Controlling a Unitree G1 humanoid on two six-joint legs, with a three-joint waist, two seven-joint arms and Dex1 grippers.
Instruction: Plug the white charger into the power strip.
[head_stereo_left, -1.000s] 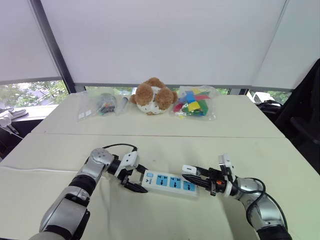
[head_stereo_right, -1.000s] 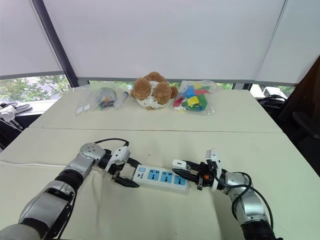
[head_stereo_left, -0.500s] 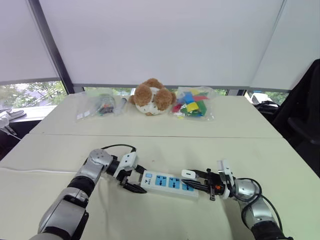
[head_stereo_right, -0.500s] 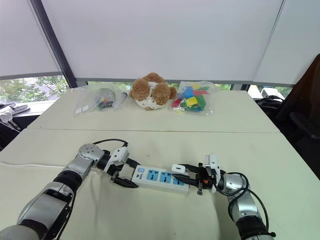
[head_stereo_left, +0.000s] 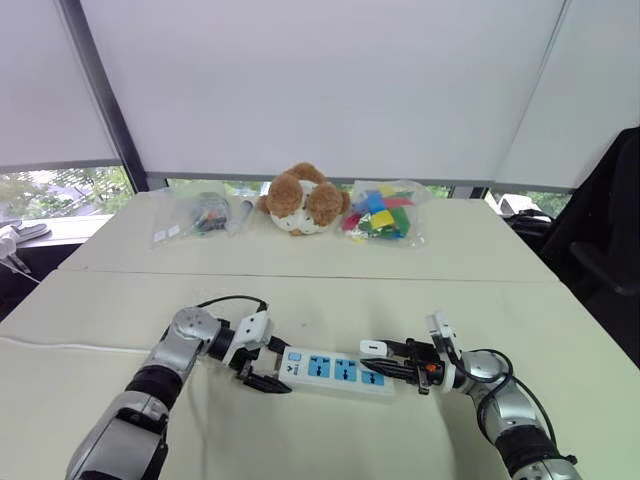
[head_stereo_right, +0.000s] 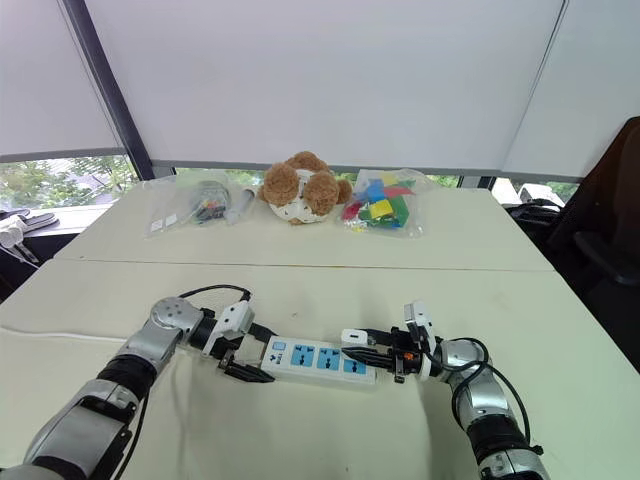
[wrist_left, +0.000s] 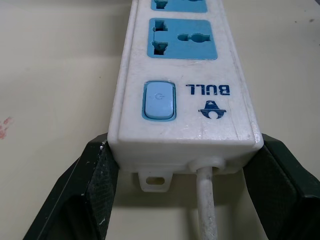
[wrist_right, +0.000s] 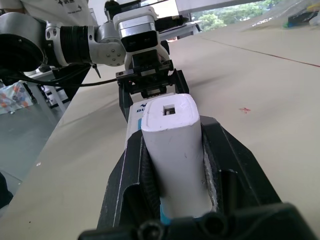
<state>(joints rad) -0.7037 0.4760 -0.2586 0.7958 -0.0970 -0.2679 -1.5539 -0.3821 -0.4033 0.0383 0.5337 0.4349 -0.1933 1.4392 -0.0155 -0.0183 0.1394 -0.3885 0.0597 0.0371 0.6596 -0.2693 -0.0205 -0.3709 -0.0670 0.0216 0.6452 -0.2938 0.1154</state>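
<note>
Where the cream tabletop (head_stereo_left: 300, 440) lies nearest the robot, one long white plastic power strip (head_stereo_left: 335, 367) rests flat and crosswise, with three blue-faced sockets (head_stereo_left: 345, 368) in a row. Left end of strip: clamped from both sides by the left gripper (head_stereo_left: 273, 366), black fingers (wrist_left: 97, 185) pressed against its side walls. The left wrist view adds detail the head views do not give: a pale blue rounded switch (wrist_left: 159, 101), dark blue "BULL" lettering, and a white cord (wrist_left: 207, 205) leaving the end wall between the fingers. Right end of strip: one small white plastic charger (head_stereo_left: 373, 348), a rounded block, gripped between the closed fingers of the right gripper (head_stereo_left: 380, 358) and standing over the last socket. The right wrist view shows a small rectangular port in the charger's outer face and a sliver of blue below the body; whether the prongs are seated cannot be told. Far side of table, well apart from the strip: one clear plastic bag of small dark items (head_stereo_left: 200, 213), one brown-and-white plush teddy bear (head_stereo_left: 305, 198), and one clear bag of coloured blocks (head_stereo_left: 383, 212), in a row from left to right. Behind them: white roller blinds (head_stereo_left: 320, 80).
</note>
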